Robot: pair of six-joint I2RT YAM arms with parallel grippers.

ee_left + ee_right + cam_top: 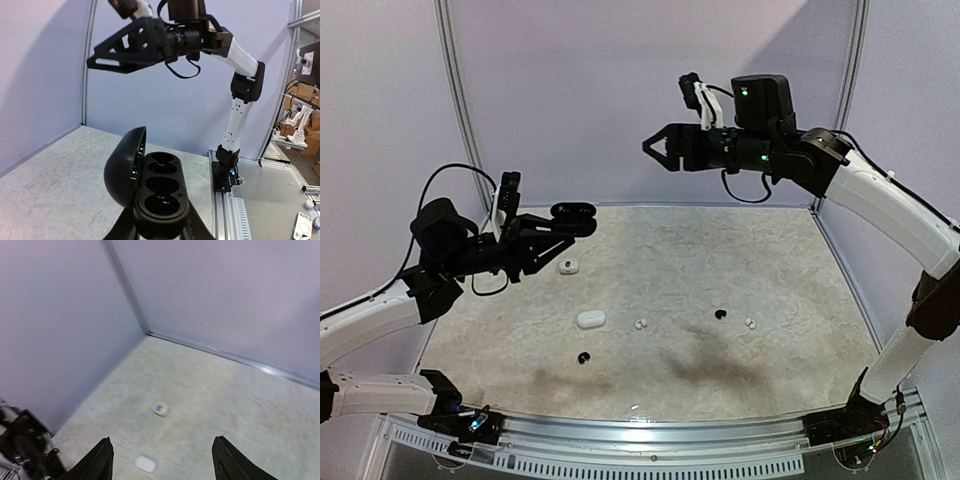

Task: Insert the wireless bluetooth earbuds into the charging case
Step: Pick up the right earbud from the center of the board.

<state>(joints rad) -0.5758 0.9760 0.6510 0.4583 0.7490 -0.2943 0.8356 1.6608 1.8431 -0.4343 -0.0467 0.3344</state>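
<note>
Top external view: nearest the arm bases, a tiny glossy black earbud (584,358) lies on the mottled beige tabletop (770,260). Just beyond lie a closed white oval case (591,319), a white earbud (641,324), a second black earbud (720,314) and another white bud (750,323), all apart. Farther left, the left gripper (570,226) pinches an open black charging case (575,211) above the table. Highest, the right gripper (658,148) hangs with jaws spread.

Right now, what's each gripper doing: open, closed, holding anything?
Left gripper: closed on the black charging case, whose lid is open.
Right gripper: open, holding nothing, raised in the air.
</note>
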